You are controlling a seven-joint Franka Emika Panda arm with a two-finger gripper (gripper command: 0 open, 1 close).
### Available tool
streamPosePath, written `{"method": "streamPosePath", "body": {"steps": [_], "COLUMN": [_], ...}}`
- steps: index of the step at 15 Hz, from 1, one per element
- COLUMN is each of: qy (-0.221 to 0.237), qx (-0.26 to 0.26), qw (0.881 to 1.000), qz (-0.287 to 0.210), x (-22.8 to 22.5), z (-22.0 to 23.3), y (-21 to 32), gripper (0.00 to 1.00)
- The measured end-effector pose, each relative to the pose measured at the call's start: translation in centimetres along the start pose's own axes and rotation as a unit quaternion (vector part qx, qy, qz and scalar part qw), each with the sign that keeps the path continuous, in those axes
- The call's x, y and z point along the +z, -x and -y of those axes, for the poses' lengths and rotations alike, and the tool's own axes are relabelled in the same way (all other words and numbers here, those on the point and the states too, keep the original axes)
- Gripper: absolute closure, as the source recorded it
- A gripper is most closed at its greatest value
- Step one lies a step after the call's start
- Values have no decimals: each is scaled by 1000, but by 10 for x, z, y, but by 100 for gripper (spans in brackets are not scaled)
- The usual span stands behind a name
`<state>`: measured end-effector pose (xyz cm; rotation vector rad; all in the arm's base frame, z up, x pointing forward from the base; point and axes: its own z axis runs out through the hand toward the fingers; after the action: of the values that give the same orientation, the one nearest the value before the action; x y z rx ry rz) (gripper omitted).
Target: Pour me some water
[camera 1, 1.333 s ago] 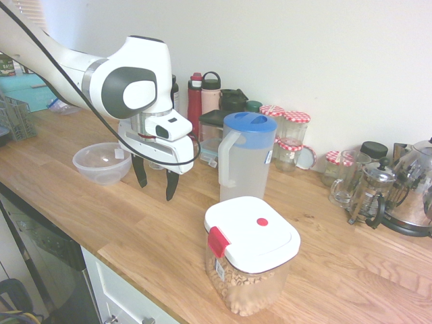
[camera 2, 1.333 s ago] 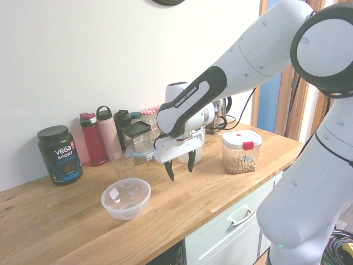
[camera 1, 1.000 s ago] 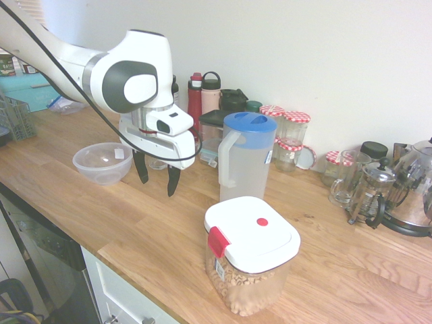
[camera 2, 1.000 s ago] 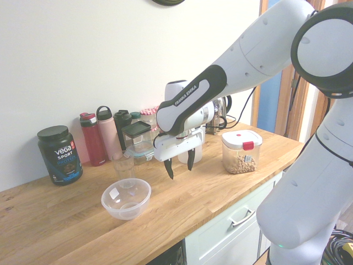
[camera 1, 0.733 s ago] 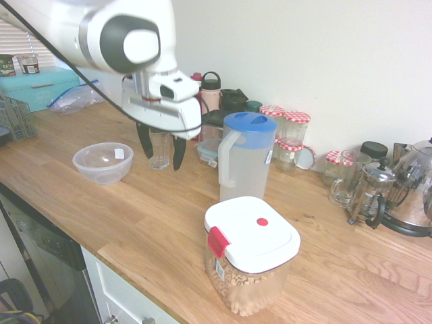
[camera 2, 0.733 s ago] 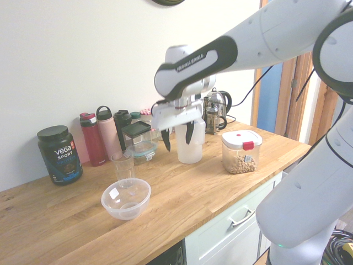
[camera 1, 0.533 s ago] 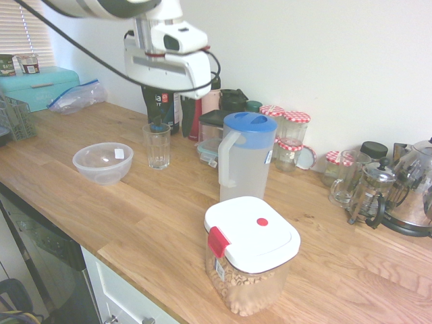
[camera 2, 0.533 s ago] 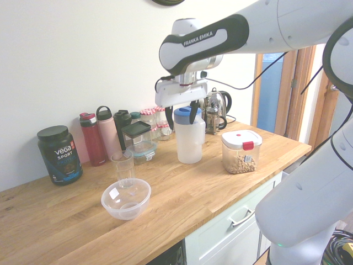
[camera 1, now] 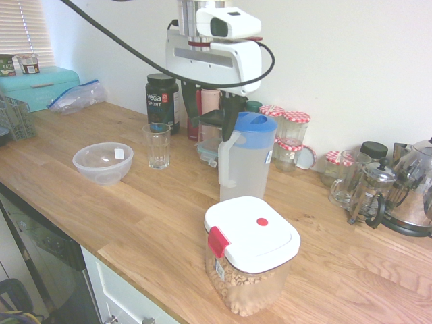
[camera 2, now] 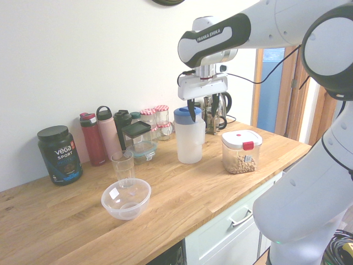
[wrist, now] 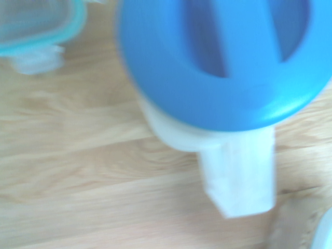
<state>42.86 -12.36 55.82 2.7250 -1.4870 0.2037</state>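
Wrist view blurred, blue pitcher lid (wrist: 223, 62) cut off by top edge, teal-rimmed container (wrist: 31, 26) cropped at upper left, water level in pitcher (camera 1: 244, 165) unclear

The desk (camera 1: 135, 223) carries one blue-lidded pitcher (camera 1: 244, 158), one drinking glass (camera 1: 157, 145), one clear bowl (camera 1: 102, 162), one white-lidded tub (camera 1: 250, 253) and one black protein canister (camera 1: 162, 101).

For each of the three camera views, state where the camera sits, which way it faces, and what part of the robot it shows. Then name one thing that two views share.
First exterior view: off the counter's front edge, facing the wall; shows the wrist and open tool above the pitcher.
Second exterior view: off the counter's opposite end, looking along it; shows the arm and tool.
Wrist view: on the wrist, looking down at the pitcher's blue lid; no robot parts visible.
Shared: both exterior views show the drinking glass and white-lidded tub.
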Motion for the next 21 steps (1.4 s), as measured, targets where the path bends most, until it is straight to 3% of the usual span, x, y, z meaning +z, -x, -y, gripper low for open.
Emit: {"method": "streamPosePath", "body": {"steps": [1, 2, 8, 21], "qy": [2, 2, -16, -11], "qx": [-14, -31, -85, -101], "qw": [1000, 1000, 996, 995], "qz": [1, 5, 18, 24], "x": [8, 16, 52, 71], "z": [2, 4, 12, 28], "y": [-4, -9, -29, -27], "gripper": [0, 100, 100, 100]}}
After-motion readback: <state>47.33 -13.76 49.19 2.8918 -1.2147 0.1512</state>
